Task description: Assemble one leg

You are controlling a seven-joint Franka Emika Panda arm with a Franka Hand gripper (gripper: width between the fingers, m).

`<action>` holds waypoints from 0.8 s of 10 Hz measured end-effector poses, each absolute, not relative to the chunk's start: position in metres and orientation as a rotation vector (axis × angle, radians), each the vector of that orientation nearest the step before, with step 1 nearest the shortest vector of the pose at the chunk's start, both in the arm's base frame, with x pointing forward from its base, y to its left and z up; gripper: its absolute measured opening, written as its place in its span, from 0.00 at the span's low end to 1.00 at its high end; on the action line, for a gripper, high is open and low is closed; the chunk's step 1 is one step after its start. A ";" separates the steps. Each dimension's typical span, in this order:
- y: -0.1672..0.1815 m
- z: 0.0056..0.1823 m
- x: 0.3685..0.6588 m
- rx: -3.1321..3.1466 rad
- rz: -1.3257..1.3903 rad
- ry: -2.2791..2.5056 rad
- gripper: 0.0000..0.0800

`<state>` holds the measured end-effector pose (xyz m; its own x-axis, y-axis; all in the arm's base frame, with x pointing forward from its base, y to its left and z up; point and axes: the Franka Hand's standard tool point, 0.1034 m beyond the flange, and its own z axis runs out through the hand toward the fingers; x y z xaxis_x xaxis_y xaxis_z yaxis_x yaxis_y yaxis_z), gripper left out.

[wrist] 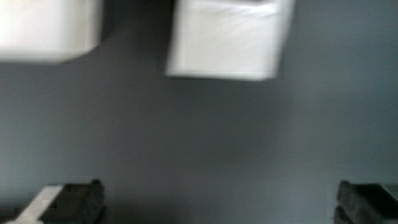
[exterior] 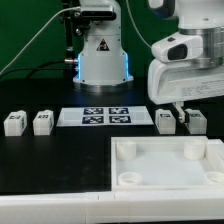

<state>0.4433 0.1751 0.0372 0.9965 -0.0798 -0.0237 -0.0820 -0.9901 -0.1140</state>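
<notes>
1. Gripper (exterior: 184, 107) (wrist: 222, 206): jaws wide apart, empty, above the leg pair at the exterior view's right.
2. Those legs (exterior: 166, 121) (exterior: 194, 121) sit on the table (exterior: 50, 160), just beyond the tray (exterior: 160, 183).
3. Other two legs (exterior: 14, 123) (exterior: 42, 121): left of the marker board (exterior: 95, 116).

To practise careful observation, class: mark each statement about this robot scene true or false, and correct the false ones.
1. Two legs lie at the exterior view's left of the marker board. True.
2. The gripper grips a leg. False: it is open, with nothing between its fingers.
3. The marker board carries two tags. False: it carries four.
4. The gripper is above the two other legs at the exterior view's right. True.
</notes>
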 end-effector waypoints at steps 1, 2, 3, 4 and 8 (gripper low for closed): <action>0.174 0.037 0.443 -3.027 0.035 0.056 0.81; 0.173 0.037 0.443 -3.030 0.071 0.062 0.81; 0.172 0.036 0.442 -3.032 0.092 0.057 0.81; 0.172 0.036 0.438 -3.039 0.174 0.052 0.81; 0.181 0.040 0.422 -2.988 0.823 0.093 0.81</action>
<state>0.4219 0.1814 0.0397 0.8572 -0.0471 -0.5128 -0.0686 -0.9974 -0.0232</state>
